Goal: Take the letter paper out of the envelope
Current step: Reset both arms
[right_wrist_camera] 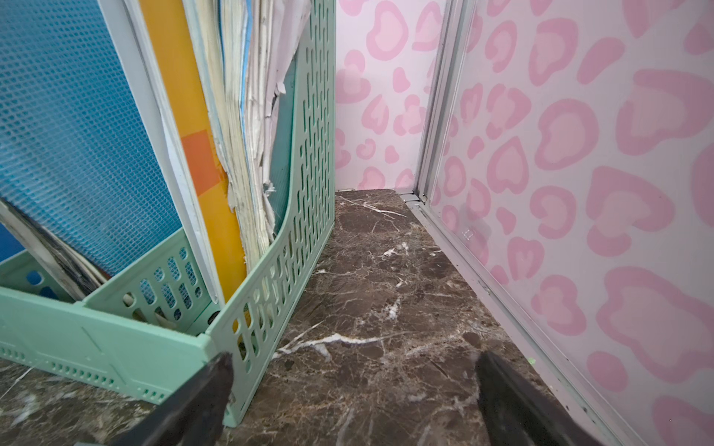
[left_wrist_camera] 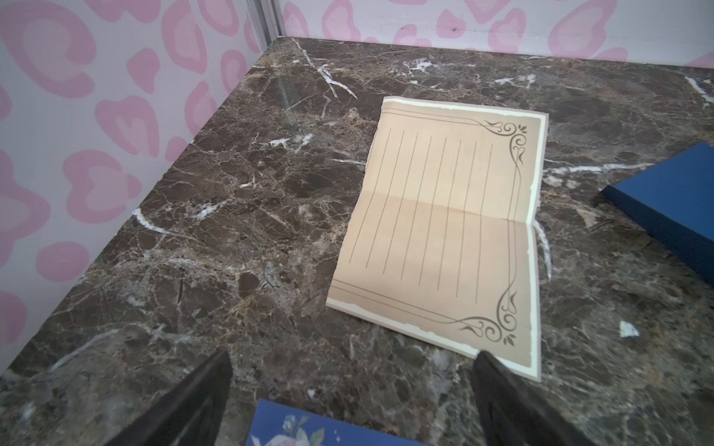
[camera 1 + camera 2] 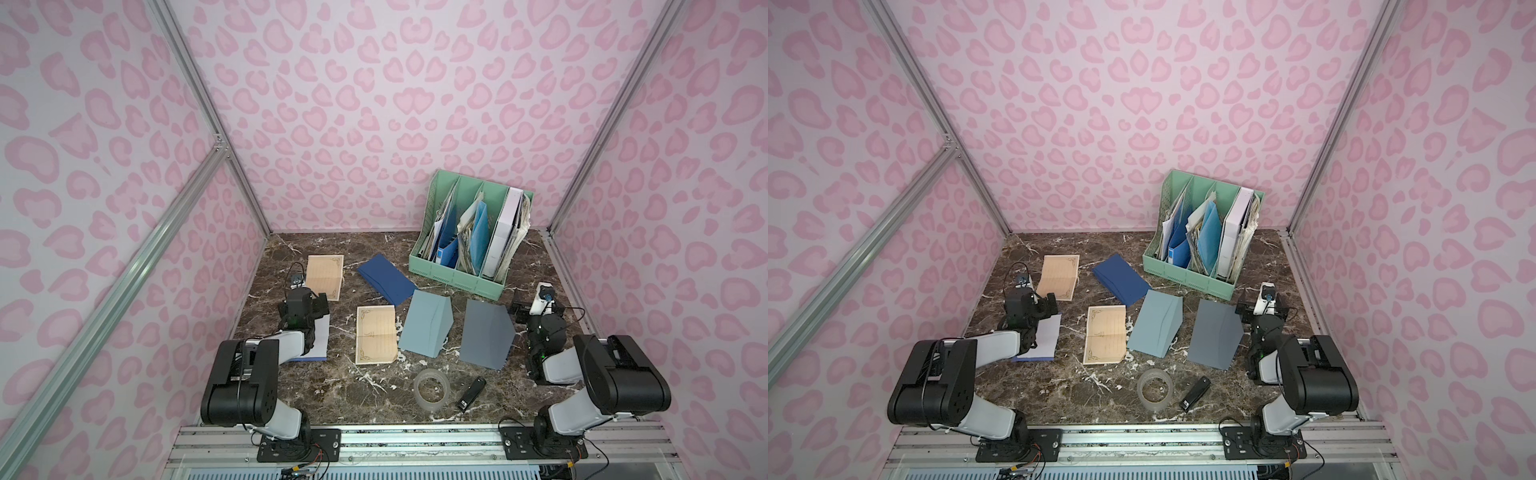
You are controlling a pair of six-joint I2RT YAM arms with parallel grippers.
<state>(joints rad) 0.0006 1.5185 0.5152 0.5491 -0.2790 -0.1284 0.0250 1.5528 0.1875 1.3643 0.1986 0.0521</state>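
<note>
1. The left pincer (image 2: pixel 351 359) hung low over the marble desk (image 3: pixel 332 395) on the robot's left side, its jaws spread wide and holding nothing.
2. In the left wrist view, its two dark fingertips framed the near corner of a tan, lined letter paper (image 2: pixel 444 231). One fingertip overlapped that corner in the picture, but I could not tell whether it touched.
3. This far letter paper (image 3: pixel 324 276) lay unfolded with a crease across its middle. It sat outside any envelope, near the back left of the desk.
4. A near letter paper (image 3: pixel 375 334) of the same kind lay flat in the middle of the desk, also outside any envelope.
5. A dark blue envelope (image 3: pixel 386 278) lay just to the right of the far letter paper.
6. A blue-grey envelope (image 3: pixel 424 324) lay just beside the near letter paper with its flap raised.
7. A slate-grey envelope (image 3: pixel 484 334) lay to the right of the blue-grey one, its flap raised too.
8. A pale sheet (image 3: pixel 320 340) lay partly under the left arm. The left wrist view showed a blue, flower-printed edge below the pincer, and I could not tell whether the sheet was an envelope.
9. The right pincer (image 1: pixel 353 361) hovered at the right edge of the desk, jaws wide apart and empty. It pointed at the gap between the wall and a green file rack (image 1: pixel 116 347).
10. The file rack (image 3: pixel 453 274) stood at the back right, stuffed with folders and papers.
11. A clear tape roll (image 3: pixel 432 405) and a black stapler (image 3: pixel 471 392) lay near each other towards the front of the desk.
</note>
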